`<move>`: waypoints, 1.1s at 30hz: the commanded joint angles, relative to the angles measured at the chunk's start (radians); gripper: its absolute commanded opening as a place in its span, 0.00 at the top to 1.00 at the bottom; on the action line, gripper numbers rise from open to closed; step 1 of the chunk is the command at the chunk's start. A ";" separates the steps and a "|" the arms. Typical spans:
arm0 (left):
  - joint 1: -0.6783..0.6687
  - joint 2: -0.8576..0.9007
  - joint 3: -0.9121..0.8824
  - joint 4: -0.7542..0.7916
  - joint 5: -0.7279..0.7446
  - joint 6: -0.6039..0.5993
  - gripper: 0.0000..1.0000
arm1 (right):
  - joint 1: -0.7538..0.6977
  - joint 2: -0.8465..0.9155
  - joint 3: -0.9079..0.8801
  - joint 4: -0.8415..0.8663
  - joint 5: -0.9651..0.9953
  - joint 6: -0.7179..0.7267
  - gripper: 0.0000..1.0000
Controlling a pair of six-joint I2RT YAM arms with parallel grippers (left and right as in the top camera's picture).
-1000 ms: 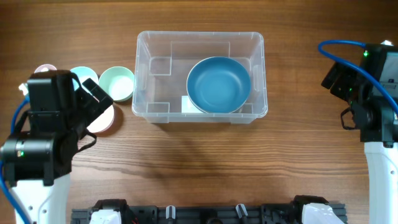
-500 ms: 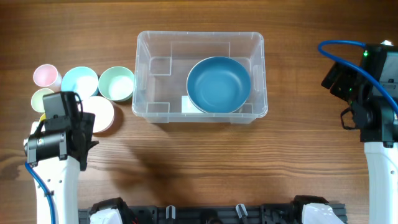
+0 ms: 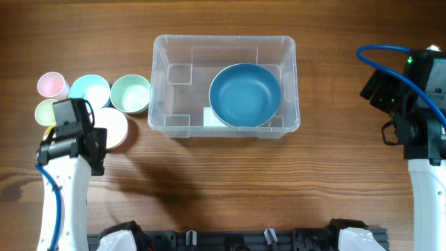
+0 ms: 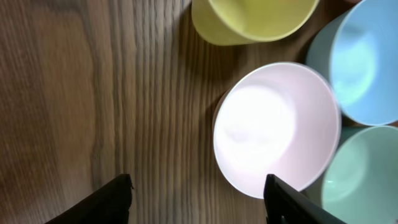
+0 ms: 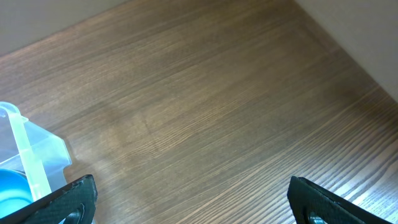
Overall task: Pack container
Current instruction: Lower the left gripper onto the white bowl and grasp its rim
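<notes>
The container is a large clear bin at the table's back middle, and a big blue bowl lies inside its right half. A corner of the container also shows in the right wrist view. My left gripper is open and empty, a hand's width above the table, with a pale pink bowl right in front of its fingers. In the overhead view the left gripper sits beside that bowl. My right gripper is open and empty, off to the container's right.
Left of the container stand a green bowl, a light blue bowl, a pink cup and a yellow cup. The right arm stays near the right edge.
The left arm dropped from over the small bowls and pulled back to the front left, then edged a little toward the pale pink bowl. The right arm has not moved.
</notes>
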 commanded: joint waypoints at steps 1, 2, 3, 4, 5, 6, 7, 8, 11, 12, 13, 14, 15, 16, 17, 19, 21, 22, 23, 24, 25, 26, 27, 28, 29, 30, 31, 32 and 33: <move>0.006 0.101 -0.013 0.020 0.035 -0.001 0.31 | -0.002 0.006 0.010 0.000 0.022 0.014 0.00; 0.006 0.122 -0.013 0.026 0.035 0.011 0.32 | -0.002 0.006 0.010 0.000 0.022 0.014 0.00; 0.006 0.143 -0.013 0.038 0.039 0.042 0.32 | -0.002 0.006 0.010 0.000 0.022 0.014 0.00; 0.006 0.162 -0.013 0.053 0.043 0.074 0.32 | -0.002 0.006 0.010 0.000 0.022 0.014 0.00; 0.006 0.179 -0.013 0.068 0.046 0.104 0.31 | -0.002 0.006 0.010 0.000 0.022 0.014 0.01; 0.006 0.196 -0.013 0.084 0.046 0.130 0.29 | -0.002 0.006 0.010 0.000 0.022 0.014 0.00; 0.006 0.208 -0.013 0.096 0.047 0.146 0.27 | -0.002 0.006 0.010 0.000 0.022 0.014 0.00; 0.006 0.225 -0.013 0.111 0.047 0.161 0.26 | -0.002 0.006 0.010 0.000 0.022 0.014 0.00; 0.006 0.261 -0.013 0.142 0.051 0.160 0.25 | -0.002 0.006 0.010 0.000 0.022 0.014 0.00; 0.006 0.272 -0.013 0.150 0.053 0.160 0.25 | -0.002 0.006 0.010 0.000 0.022 0.014 0.00; 0.006 0.284 -0.013 0.160 0.058 0.161 0.25 | -0.002 0.006 0.010 0.000 0.022 0.014 0.01; 0.006 0.293 -0.013 0.168 0.062 0.160 0.25 | -0.002 0.006 0.010 0.000 0.022 0.014 0.00; 0.006 0.304 -0.013 0.178 0.069 0.160 0.26 | -0.002 0.006 0.010 0.000 0.022 0.014 0.00; 0.006 0.312 -0.013 0.186 0.074 0.160 0.27 | -0.002 0.006 0.010 0.000 0.022 0.014 0.01; 0.006 0.320 -0.013 0.193 0.077 0.160 0.30 | -0.002 0.006 0.010 0.000 0.022 0.014 0.00; 0.006 0.331 -0.013 0.206 0.085 0.160 0.34 | -0.002 0.006 0.010 0.000 0.022 0.014 0.01; 0.006 0.335 -0.013 0.216 0.085 0.160 0.34 | -0.002 0.006 0.010 0.000 0.022 0.014 0.01; 0.006 0.335 -0.013 0.219 0.084 0.160 0.35 | -0.002 0.006 0.010 0.000 0.022 0.014 0.00; 0.006 0.335 -0.013 0.223 0.084 0.160 0.37 | -0.002 0.006 0.010 0.000 0.022 0.014 0.01; 0.006 0.335 -0.013 0.227 0.084 0.160 0.42 | -0.002 0.006 0.010 0.000 0.022 0.014 0.00; 0.006 0.335 -0.013 0.228 0.084 0.160 0.46 | -0.002 0.006 0.010 0.000 0.022 0.014 0.01; 0.006 0.335 -0.013 0.229 0.084 0.160 0.53 | -0.002 0.006 0.010 0.000 0.022 0.013 0.00; 0.006 0.335 -0.013 0.229 0.084 0.160 0.57 | -0.002 0.006 0.010 0.000 0.022 0.014 0.00; 0.006 0.335 -0.013 0.229 0.084 0.160 0.59 | -0.002 0.006 0.010 0.000 0.022 0.014 0.01; 0.006 0.335 -0.013 0.229 0.084 0.160 0.59 | -0.002 0.006 0.010 0.000 0.022 0.014 0.00; 0.006 0.335 -0.013 0.225 0.084 0.160 0.59 | -0.002 0.006 0.010 0.000 0.022 0.014 0.00; 0.006 0.335 -0.013 0.222 0.084 0.160 0.58 | -0.002 0.006 0.010 0.000 0.022 0.014 0.00; 0.006 0.335 -0.013 0.220 0.084 0.160 0.58 | -0.002 0.006 0.010 0.000 0.022 0.014 0.00; 0.006 0.335 -0.013 0.218 0.084 0.160 0.58 | -0.002 0.006 0.010 0.000 0.022 0.014 0.00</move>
